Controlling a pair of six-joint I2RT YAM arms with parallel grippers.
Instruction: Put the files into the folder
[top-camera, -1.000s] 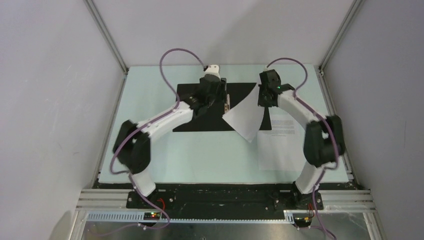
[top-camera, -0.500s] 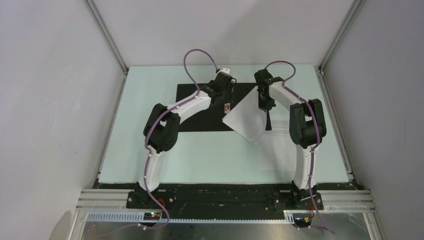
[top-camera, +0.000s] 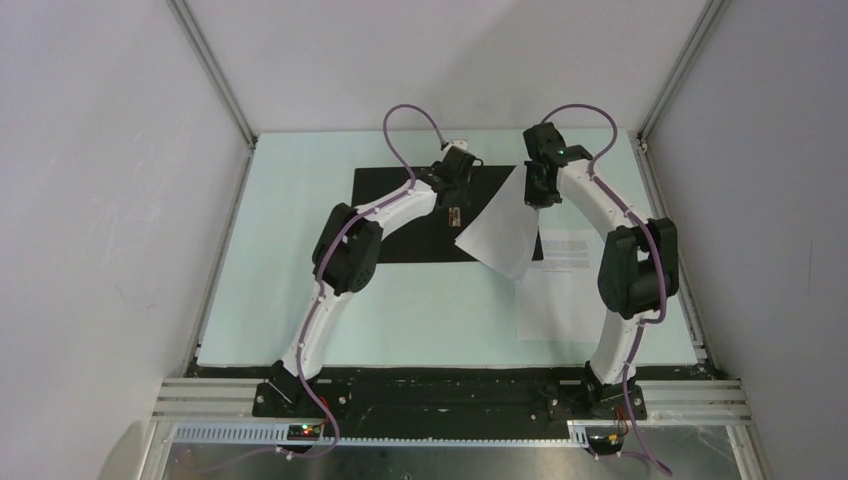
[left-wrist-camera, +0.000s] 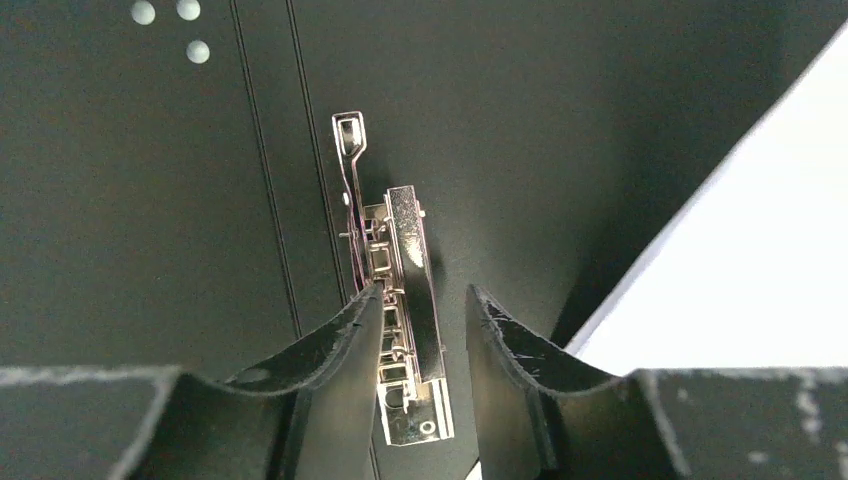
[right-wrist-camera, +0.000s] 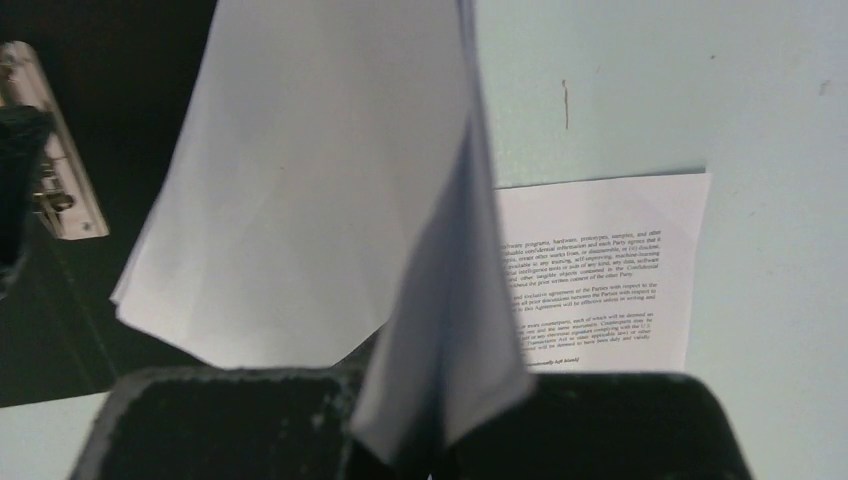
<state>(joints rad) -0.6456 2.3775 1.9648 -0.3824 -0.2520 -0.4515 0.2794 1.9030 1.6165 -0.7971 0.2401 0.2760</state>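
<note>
The folder (top-camera: 395, 215) lies open at the back middle, black inside up, with its metal clip (left-wrist-camera: 405, 290) on the spine. My left gripper (left-wrist-camera: 422, 312) is open and low over the clip, one finger on each side; the left finger touches the clip's lever. It also shows in the top view (top-camera: 455, 195). My right gripper (top-camera: 535, 193) is shut on a corner of the plain white sheet (right-wrist-camera: 310, 180), which hangs tilted over the folder's right half (top-camera: 500, 235). The printed sheet (right-wrist-camera: 600, 265) lies flat on the table to the right (top-camera: 560, 290).
The pale green table (top-camera: 300, 290) is bounded by metal frame posts and grey walls on the left, right and back. The printed sheet's upper left part lies under the hanging sheet. The arm bases stand on a black rail (top-camera: 450, 395) at the near edge.
My left arm has swung right and down, bringing its gripper over the clip. My right gripper has shifted slightly right and back with the plain sheet, which now hangs a little farther right.
</note>
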